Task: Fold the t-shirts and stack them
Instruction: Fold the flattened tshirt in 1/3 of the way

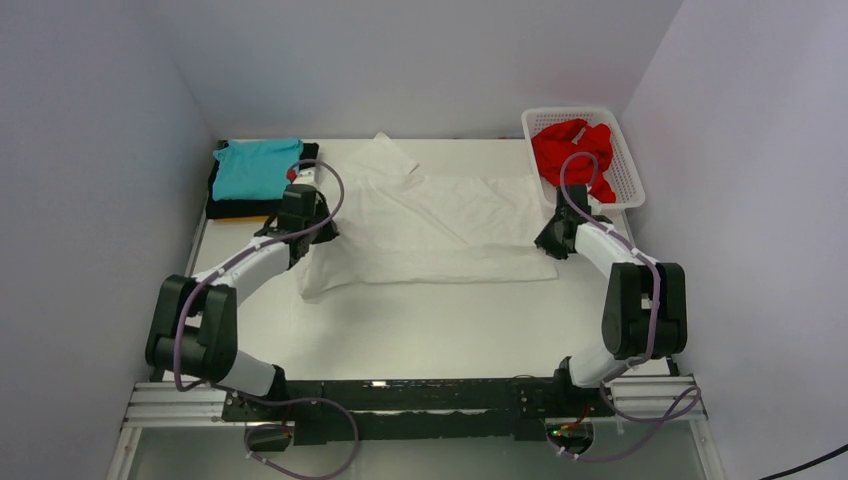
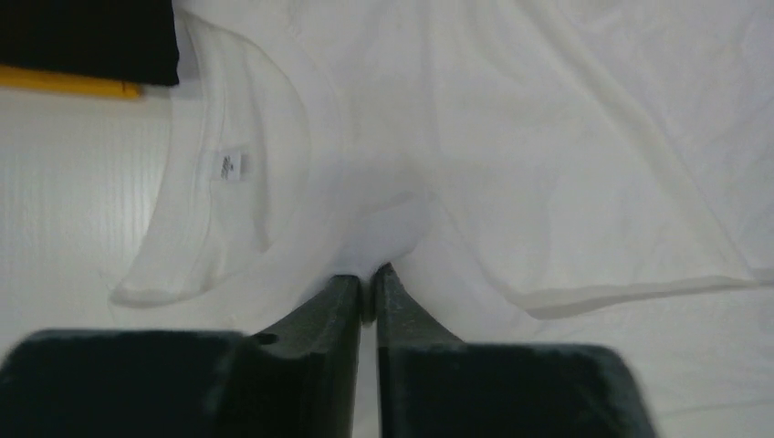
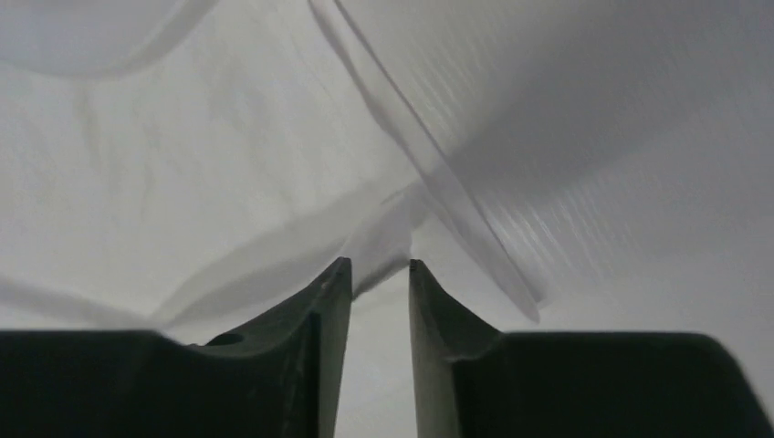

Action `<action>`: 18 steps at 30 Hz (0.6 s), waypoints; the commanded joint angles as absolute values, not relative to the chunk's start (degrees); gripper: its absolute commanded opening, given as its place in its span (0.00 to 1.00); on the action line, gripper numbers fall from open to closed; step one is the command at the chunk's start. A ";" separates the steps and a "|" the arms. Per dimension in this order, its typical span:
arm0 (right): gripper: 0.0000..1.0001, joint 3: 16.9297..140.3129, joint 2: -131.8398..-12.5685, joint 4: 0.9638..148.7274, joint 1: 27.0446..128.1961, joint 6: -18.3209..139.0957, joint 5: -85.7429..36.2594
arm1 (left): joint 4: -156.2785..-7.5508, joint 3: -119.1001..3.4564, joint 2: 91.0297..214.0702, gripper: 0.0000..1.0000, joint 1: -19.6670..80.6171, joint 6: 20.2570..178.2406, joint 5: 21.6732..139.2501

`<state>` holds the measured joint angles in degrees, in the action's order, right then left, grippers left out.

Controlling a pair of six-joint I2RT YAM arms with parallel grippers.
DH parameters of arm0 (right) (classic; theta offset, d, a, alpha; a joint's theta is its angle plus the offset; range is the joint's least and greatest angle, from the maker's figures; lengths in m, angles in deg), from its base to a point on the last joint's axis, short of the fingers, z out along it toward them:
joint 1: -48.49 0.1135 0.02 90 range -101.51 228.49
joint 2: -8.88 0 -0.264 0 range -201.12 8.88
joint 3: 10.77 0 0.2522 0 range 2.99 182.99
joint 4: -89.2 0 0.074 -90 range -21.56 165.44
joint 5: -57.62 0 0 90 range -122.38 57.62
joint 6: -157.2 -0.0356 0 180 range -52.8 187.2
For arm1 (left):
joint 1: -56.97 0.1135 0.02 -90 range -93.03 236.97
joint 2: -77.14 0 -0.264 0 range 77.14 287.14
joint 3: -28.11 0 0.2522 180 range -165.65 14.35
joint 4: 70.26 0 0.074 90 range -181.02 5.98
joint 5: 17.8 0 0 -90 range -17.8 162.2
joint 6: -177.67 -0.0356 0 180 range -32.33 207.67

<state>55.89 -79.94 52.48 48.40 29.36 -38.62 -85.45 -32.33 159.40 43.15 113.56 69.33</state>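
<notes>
A large white t-shirt [image 1: 440,225] lies spread across the middle of the table, one sleeve [image 1: 385,155] pointing to the back. My left gripper [image 1: 310,228] is at its left end and is shut on a pinch of white fabric near the collar [image 2: 368,274]. My right gripper [image 1: 552,238] is at the shirt's right edge. Its jaws stand a little apart [image 3: 379,265], with a corner of the white shirt [image 3: 183,182] at the fingertips. A teal shirt [image 1: 255,168] lies folded on a black one [image 1: 225,205], with a yellow-orange one [image 2: 68,84] underneath. A red shirt [image 1: 572,148] lies crumpled in the basket.
The white lattice basket [image 1: 625,175] stands at the back right corner, just behind my right arm. The stack of folded shirts is at the back left corner, close to my left gripper. Grey walls close in the table on three sides.
</notes>
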 commanded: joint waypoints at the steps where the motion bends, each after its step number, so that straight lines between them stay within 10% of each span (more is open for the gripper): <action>1: 0.39 57.71 -80.24 57.97 48.17 31.00 -43.60 | -82.90 -38.73 163.00 0.31 44.22 108.80 70.37; 5: 0.70 57.09 -77.20 57.21 50.30 31.56 -46.75 | -90.54 -44.19 164.53 0.97 44.24 108.35 65.95; 8: 0.97 55.54 -73.43 55.70 51.40 31.74 -49.97 | -95.23 -46.38 163.63 1.00 44.23 109.64 62.75; 18: 1.00 45.58 -66.87 67.25 63.75 34.50 -40.18 | -91.00 -36.03 157.50 1.00 40.70 115.85 81.06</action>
<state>49.62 -66.67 57.42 60.15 32.37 -46.95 -94.56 -41.11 160.78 42.98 112.55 71.82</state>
